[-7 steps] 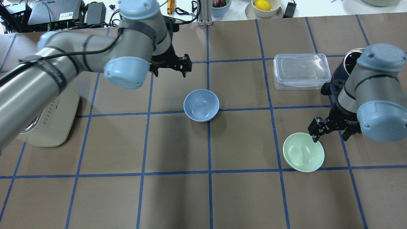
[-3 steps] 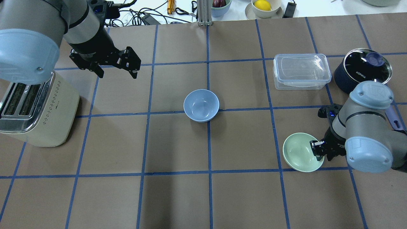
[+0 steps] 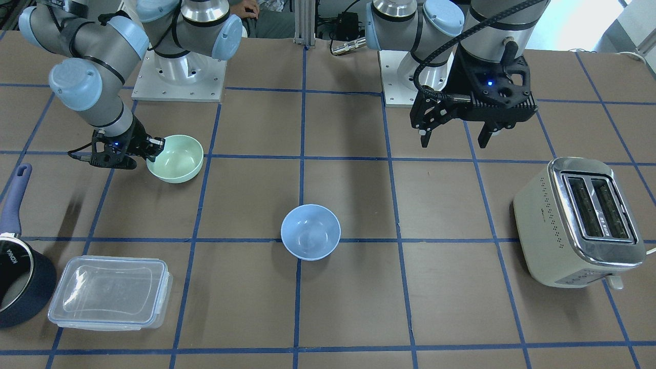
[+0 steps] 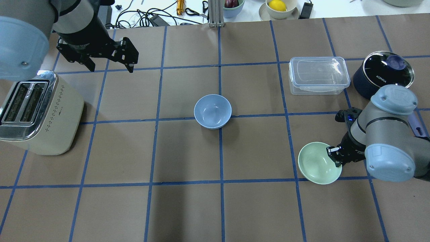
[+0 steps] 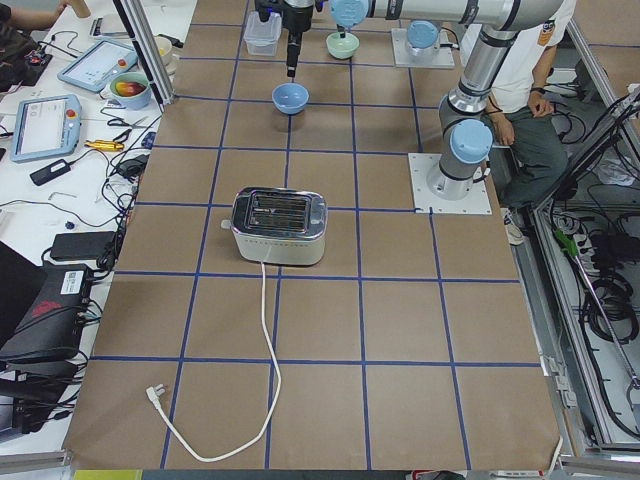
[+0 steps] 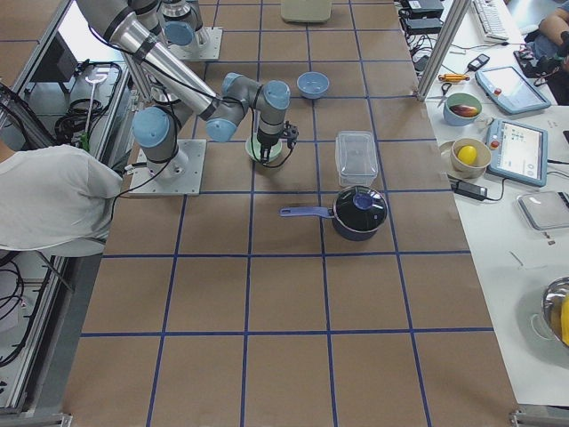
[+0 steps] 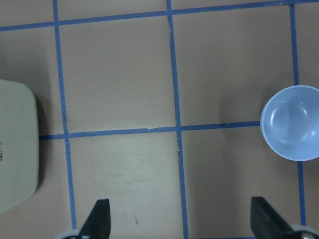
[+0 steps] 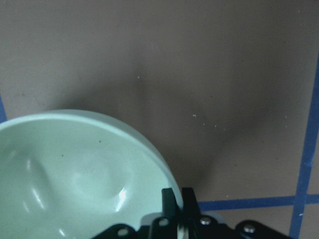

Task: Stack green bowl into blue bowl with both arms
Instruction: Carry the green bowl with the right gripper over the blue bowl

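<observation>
The green bowl (image 4: 319, 163) is held at its right rim by the right gripper (image 4: 336, 155), whose 2 fingers (image 8: 190, 200) are closed on the thin edge. The bowl is on the right side of the counter (image 4: 188, 208), well apart from the blue bowl (image 4: 212, 111) at the middle. The left gripper (image 4: 111, 70) is open and empty, at the far left, near the toaster (image 4: 37, 114).

The grasp is judged to be weak: only 1 small part of a smooth, glossy rim is pinched, so the bowl could turn between the fingers or slip out when it is carried. If it is released tilted or off centre, the blue bowl, which is held by nothing, could be pushed aside or tipped.

Both bowls are round, plain and seemingly plastic, with curved walls, the green one slightly larger. The counter is covered with matt brown paper crossed by blue tape lines.
</observation>
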Controlling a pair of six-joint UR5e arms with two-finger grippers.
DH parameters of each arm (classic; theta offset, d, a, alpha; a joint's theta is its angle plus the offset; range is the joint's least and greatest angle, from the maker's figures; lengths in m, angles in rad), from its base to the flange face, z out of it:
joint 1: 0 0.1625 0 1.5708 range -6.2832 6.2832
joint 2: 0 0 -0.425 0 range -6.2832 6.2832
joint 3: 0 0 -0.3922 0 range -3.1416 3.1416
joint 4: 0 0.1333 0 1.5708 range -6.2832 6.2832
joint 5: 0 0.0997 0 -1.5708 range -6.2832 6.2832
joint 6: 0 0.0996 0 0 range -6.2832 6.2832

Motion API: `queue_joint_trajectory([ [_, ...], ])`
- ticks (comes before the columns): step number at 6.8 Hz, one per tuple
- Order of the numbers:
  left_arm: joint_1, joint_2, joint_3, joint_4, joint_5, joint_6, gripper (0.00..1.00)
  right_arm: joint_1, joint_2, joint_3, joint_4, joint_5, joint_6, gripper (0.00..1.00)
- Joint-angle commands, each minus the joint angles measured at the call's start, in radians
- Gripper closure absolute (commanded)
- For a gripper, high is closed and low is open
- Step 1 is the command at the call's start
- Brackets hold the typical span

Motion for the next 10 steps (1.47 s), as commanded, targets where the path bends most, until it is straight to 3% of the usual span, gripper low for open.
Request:
queue_joint_trajectory([
  [1, 0.01, -0.031, 0.112, -0.105, -0.03, -0.002, 0.0, 0.019, 0.021, -0.151, 0.099, 0.152, 0.056, 1.0],
  [2, 0.01, -0.042, 0.105, -0.118, -0.025, -0.004, 0.0, 0.08, 0.047, -0.249, 0.179, 0.234, 0.131, 1.0],
  [3, 0.009, -0.038, 0.095, -0.124, -0.034, -0.005, 0.0, 0.175, 0.108, -0.346, 0.178, 0.266, 0.247, 1.0],
  [6, 0.007, -0.024, 0.072, -0.123, -0.022, -0.007, 0.0, 0.482, 0.367, -0.671, 0.182, 0.279, 0.721, 1.0],
  [8, 0.006, -0.018, 0.048, -0.117, -0.022, -0.007, 0.0, 0.581, 0.435, -0.706, 0.181, 0.277, 0.793, 1.0],
  [10, 0.006, -0.013, 0.048, -0.112, -0.022, -0.007, 0.0, 0.587, 0.433, -0.703, 0.246, 0.267, 0.776, 1.0],
])
